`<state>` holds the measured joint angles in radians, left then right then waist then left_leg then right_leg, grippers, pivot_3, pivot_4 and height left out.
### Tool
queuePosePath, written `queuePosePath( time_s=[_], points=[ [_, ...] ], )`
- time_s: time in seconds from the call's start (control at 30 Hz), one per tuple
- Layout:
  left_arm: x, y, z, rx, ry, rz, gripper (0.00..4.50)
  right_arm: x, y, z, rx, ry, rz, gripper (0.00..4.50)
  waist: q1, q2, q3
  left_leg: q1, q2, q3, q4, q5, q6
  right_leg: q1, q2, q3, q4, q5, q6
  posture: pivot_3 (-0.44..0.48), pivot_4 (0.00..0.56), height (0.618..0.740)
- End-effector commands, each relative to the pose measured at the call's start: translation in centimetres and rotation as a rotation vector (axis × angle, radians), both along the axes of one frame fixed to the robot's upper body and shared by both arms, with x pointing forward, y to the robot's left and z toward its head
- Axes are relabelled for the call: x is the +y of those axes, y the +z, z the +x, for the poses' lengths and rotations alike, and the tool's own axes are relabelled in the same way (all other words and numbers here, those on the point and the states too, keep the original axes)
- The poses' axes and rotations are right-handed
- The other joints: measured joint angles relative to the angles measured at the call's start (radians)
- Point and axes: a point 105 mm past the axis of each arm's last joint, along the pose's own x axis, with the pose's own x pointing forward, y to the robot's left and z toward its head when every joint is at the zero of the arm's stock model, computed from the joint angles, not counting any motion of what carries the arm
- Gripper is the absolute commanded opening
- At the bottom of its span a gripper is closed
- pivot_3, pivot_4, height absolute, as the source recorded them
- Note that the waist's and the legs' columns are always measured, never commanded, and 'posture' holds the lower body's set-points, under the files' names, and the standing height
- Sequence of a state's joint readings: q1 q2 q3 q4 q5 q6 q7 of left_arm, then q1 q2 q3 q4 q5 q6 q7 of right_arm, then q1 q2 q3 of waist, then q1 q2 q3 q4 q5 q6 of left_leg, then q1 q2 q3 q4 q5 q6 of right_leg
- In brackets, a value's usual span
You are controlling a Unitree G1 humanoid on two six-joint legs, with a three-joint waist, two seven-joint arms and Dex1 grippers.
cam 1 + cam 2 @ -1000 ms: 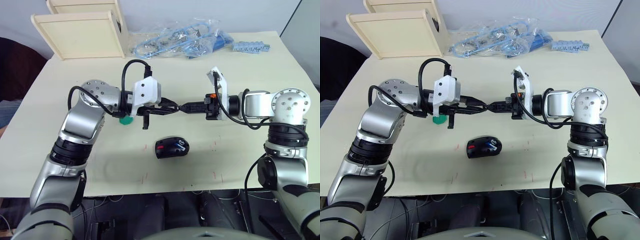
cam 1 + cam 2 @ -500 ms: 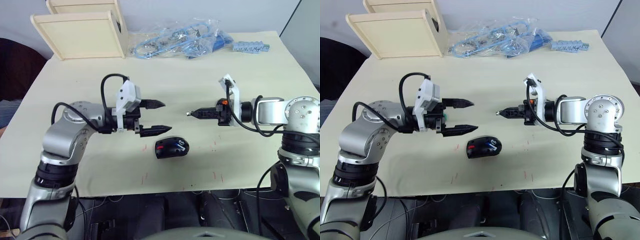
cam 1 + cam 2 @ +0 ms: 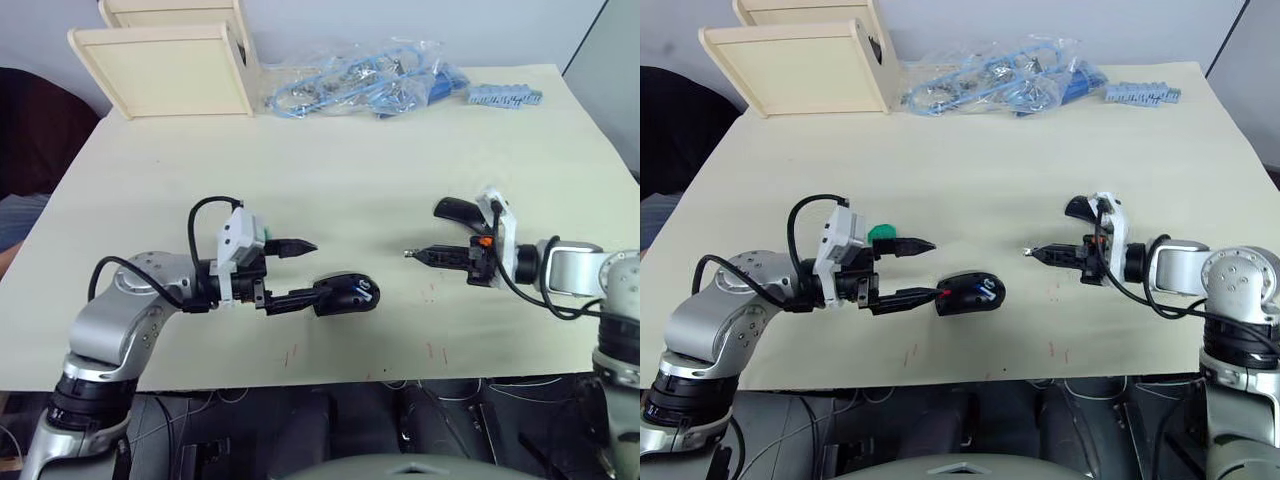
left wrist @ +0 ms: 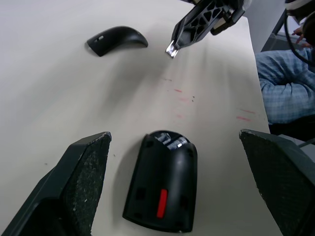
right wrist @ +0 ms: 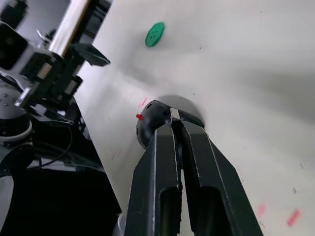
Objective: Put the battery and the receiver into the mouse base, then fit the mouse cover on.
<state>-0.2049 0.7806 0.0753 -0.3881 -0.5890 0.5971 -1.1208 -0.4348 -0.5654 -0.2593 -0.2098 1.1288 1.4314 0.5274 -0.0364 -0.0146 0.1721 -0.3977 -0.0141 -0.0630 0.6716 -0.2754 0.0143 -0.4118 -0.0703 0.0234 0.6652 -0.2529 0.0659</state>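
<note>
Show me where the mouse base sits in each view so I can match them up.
Left eye view: mouse base on the table, low centre.
Right eye view: same spot.
Left wrist view: between that arm's two open fingers, red strip nearest the camera.
Right wrist view: partly hidden behind the closed fingers.
Shared landmark: the right end effector, apparently shut on the receiver, pointing toward the base.
</note>
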Motion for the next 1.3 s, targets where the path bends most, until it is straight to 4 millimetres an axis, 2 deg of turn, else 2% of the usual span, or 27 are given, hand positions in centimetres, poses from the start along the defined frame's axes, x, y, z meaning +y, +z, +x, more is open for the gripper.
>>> queuePosePath(
  time_s=[0.03,0.3,0.57,0.67,0.87,1.0,1.3],
  points=[
    [0.2,0.1,-1.0,-0.05,-0.04,0.018,4.44,-1.4,0.5,-0.9,-0.088,-0.005,-0.007,0.0,0.001,0.0,0.0,0.0,0.0,0.0,0.0,0.0,0.0,0.0,0.0,0.0,0.0,0.0,0.0,0.0,0.15,0.74],
    [1.3,-1.7,-1.0,-0.042,-0.022,0.057,4.44,-4.1,0.3,-2.7,-0.107,-0.056,0.006,0.0,0.005,0.0,0.0,0.001,0.0,0.0,0.0,0.0,0.0,0.001,0.0,0.0,0.0,0.0,0.0,0.0,0.15,0.74],
    [1.5,-3.8,-0.6,-0.069,-0.041,0.125,4.44,-6.1,-0.4,-3.8,-0.105,-0.111,-0.061,0.0,0.009,0.0,0.0,0.001,0.0,0.001,0.0,0.0,0.0,0.001,0.0,0.0,0.0,0.0,0.0,0.0,0.15,0.74],
    [1.2,-4.5,-0.4,-0.075,-0.058,0.134,4.44,-7.0,-0.2,-4.7,-0.125,-0.109,-0.147,0.0,0.018,0.001,0.0,0.001,0.0,0.001,0.0,0.0,0.0,0.001,0.0,0.0,0.0,0.0,0.0,0.0,0.15,0.74],
    [0.3,-5.2,0.7,-0.098,-0.078,0.142,4.44,-6.8,-0.3,-6.0,-0.176,-0.045,-0.144,0.0,0.026,0.001,0.0,0.001,0.0,0.001,0.001,0.0,0.0,0.003,0.0,-0.002,-0.001,0.0,0.0,0.0,0.15,0.74],
    [-0.5,-5.0,1.7,-0.116,-0.081,0.135,4.44,-7.5,-1.7,-6.2,-0.15,-0.069,-0.168,0.0,0.026,0.001,0.0,0.001,0.0,0.001,0.002,0.0,0.0,0.004,0.0,-0.002,-0.001,0.001,0.001,0.0,0.15,0.74],
    [-2.1,-4.9,2.2,-0.145,-0.112,0.16,4.44,-7.7,-2.7,-6.8,-0.132,-0.098,-0.186,0.0,0.024,0.001,0.0,0.002,0.0,0.0,0.002,0.0,0.0,0.004,0.0,-0.001,-0.001,0.001,0.001,0.0,0.15,0.74]
  ],
)
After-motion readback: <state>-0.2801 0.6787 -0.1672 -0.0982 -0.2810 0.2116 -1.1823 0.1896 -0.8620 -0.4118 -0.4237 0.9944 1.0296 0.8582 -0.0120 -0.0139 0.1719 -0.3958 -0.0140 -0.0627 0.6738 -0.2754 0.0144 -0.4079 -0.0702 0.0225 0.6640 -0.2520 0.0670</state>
